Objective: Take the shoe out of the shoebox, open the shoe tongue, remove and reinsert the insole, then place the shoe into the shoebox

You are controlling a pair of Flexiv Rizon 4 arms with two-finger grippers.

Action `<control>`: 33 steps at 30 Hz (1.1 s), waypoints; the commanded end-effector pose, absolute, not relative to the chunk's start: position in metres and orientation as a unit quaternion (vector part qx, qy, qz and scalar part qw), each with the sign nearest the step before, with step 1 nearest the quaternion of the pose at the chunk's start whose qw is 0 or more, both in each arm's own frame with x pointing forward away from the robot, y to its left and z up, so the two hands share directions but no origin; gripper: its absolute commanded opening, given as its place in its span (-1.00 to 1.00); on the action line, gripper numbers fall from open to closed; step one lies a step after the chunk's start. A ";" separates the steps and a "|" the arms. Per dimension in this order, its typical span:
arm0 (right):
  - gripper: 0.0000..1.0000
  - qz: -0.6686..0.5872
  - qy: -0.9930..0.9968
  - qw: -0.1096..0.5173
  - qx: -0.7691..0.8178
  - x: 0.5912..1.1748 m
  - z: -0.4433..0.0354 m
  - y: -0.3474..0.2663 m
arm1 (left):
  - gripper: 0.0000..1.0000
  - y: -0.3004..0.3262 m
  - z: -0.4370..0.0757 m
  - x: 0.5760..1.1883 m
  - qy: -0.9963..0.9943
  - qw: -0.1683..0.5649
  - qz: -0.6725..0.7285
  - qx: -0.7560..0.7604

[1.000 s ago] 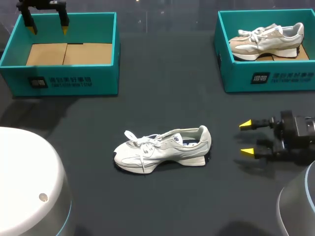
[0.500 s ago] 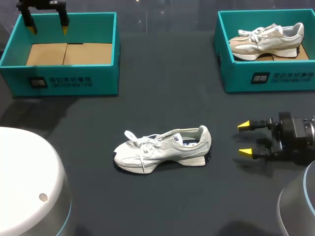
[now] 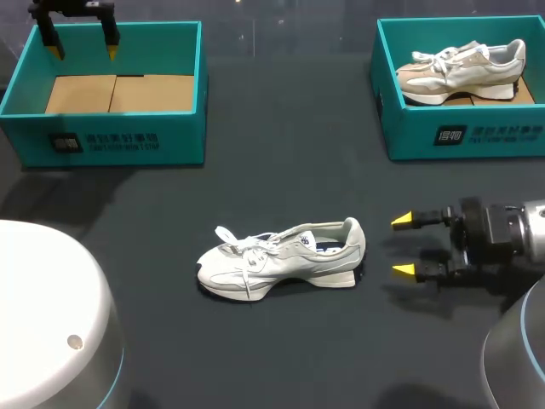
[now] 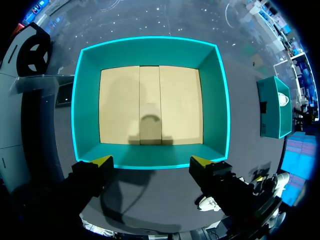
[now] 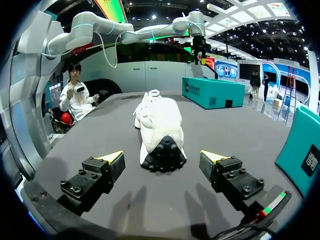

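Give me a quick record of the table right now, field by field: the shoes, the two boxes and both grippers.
loose shoe: white sneaker on the table, outside both boxes, heel toward my right
left shoebox: teal, empty, cardboard floor showing
right shoebox: teal, holds a beige shoe
left gripper: above the left shoebox, fingers open, holding nothing
right gripper: just off the white sneaker's heel, fingers open, not touching it
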State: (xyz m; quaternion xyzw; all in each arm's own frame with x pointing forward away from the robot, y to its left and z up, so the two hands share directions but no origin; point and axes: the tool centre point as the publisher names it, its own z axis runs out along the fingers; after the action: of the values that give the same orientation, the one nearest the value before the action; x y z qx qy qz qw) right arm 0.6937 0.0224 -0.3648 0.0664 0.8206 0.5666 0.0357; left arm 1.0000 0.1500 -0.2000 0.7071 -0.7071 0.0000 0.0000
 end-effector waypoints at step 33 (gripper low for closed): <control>1.00 0.595 0.802 -0.023 0.048 0.712 -0.394 0.074 | 1.00 0.150 -0.200 1.000 -0.707 0.000 0.000 0.707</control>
State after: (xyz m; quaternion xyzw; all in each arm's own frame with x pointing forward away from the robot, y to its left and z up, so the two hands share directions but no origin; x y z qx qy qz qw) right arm 0.7131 0.0697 -0.3934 0.0471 0.8010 0.5963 -0.0242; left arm 1.0000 0.1499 -0.2000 0.7070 -0.7072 0.0000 0.0000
